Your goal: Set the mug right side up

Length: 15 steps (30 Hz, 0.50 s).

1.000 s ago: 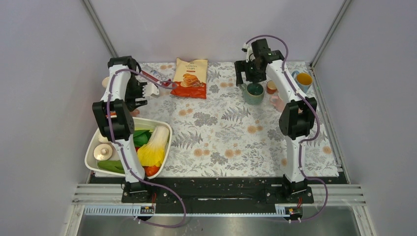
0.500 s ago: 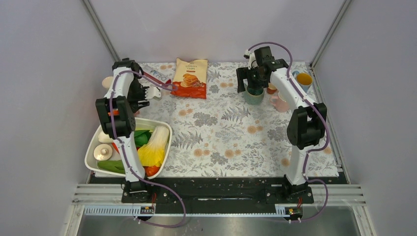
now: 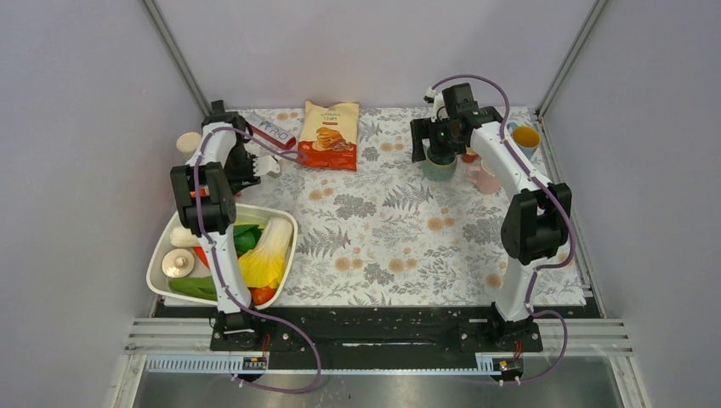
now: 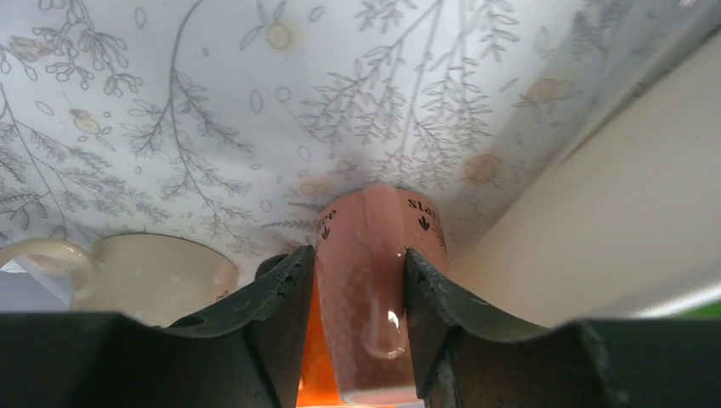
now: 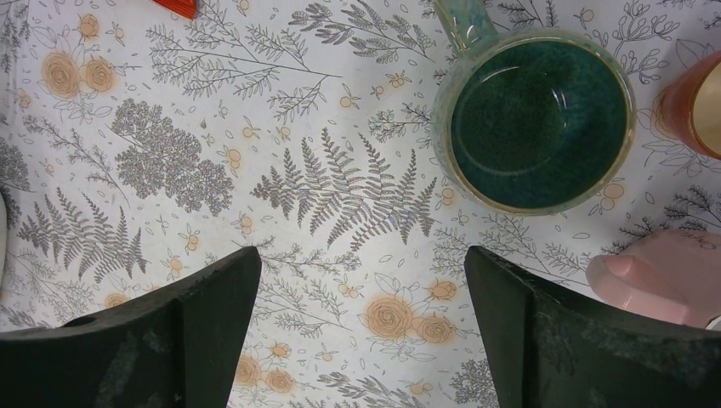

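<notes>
**Pink mug between my closing fingers, flip to come**

My left gripper (image 4: 359,255) is closing on the pink mug (image 4: 374,280) at the tabletop's (image 3: 383,229) far-left corner, beside a cream mug (image 4: 161,272). My right gripper (image 5: 361,255) hangs spread and empty over the green mug (image 5: 540,119). Next, I judge: lift clear, roll the wrist, set it down.

Claw (image 4: 358,257) closing on pink mug (image 4: 380,242), cream mug (image 4: 161,269) beside

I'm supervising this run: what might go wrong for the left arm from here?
The left pincer is closing on the pink mug close beside a cream mug; turning it may knock that neighbour. The enclosure wall is also near, leaving little room to swing.
</notes>
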Tool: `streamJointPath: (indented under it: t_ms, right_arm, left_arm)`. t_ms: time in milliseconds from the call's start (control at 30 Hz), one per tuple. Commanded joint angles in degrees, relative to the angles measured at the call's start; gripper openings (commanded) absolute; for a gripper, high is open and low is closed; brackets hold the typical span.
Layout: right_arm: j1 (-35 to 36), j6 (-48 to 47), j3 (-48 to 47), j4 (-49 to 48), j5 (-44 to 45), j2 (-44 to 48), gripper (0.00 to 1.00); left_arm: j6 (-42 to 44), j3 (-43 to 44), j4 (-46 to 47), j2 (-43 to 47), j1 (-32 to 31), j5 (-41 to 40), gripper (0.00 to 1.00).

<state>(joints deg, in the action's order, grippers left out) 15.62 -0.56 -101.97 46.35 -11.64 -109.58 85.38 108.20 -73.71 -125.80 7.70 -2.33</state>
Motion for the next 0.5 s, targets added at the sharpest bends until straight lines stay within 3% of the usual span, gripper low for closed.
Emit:
streamJointPath:
  t_ms: [0, 167, 333, 467]
  right_arm:
    - [0.4, 0.2, 0.2, -1.7, -0.8, 3.5, 0.99]
    - [0.4, 0.2, 0.2, -1.8, -1.3, 3.5, 0.99]
    - [0.4, 1.8, 0.4, -1.9, -1.6, 3.9, 1.00]
    - [0.4, 2.0, 0.5, -1.9, -1.9, 4.3, 0.99]
  left_arm:
    - [-1.1, -1.0, 6.3, -1.9, 0.2, -5.8, 0.44]
    - [-1.1, -1.7, 10.1, -2.9, 0.2, -7.6, 0.38]
    - [-2.3, 0.2, 10.1, -3.4, 0.1, -7.0, 0.00]
    - [-4.7, 2.2, 9.8, -2.0, 0.0, -3.3, 0.00]
